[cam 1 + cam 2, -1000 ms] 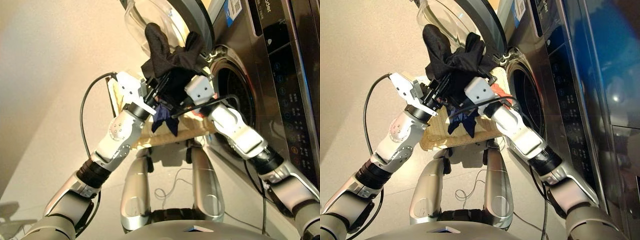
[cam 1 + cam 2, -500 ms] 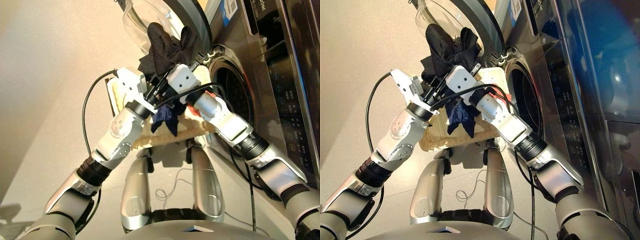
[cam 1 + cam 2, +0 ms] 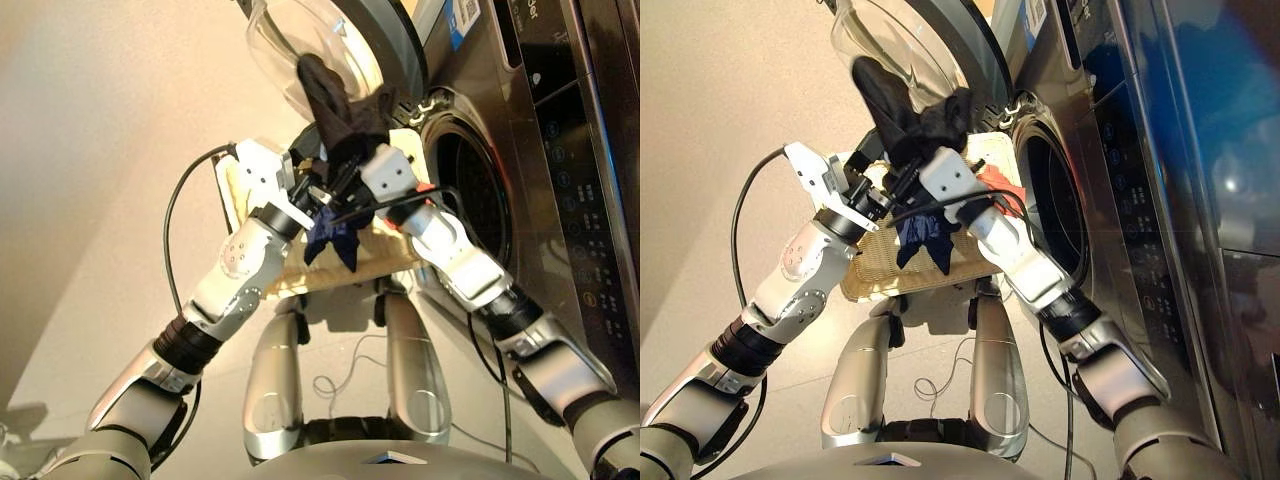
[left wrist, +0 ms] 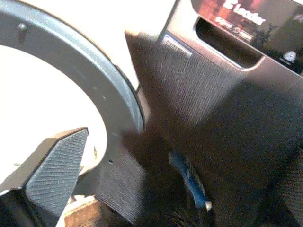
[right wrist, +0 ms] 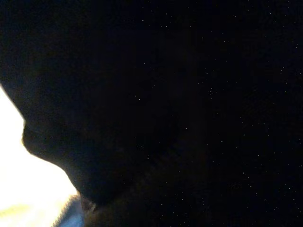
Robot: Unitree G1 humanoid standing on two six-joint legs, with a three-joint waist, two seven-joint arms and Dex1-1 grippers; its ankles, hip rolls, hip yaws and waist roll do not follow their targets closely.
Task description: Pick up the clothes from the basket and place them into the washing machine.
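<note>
None of the three clothes is in the washing machine (image 3: 520, 130) yet, as far as I can judge: its drum mouth looks dark and bare, and the navy garment (image 3: 330, 238) and coral garment (image 3: 408, 200) lie in the basket (image 3: 375, 268). The black garment (image 3: 340, 105) is bunched high in front of the porthole door (image 3: 310, 40), between the left gripper (image 3: 305, 180) and right gripper (image 3: 345, 175) — the right one grips it.
</note>
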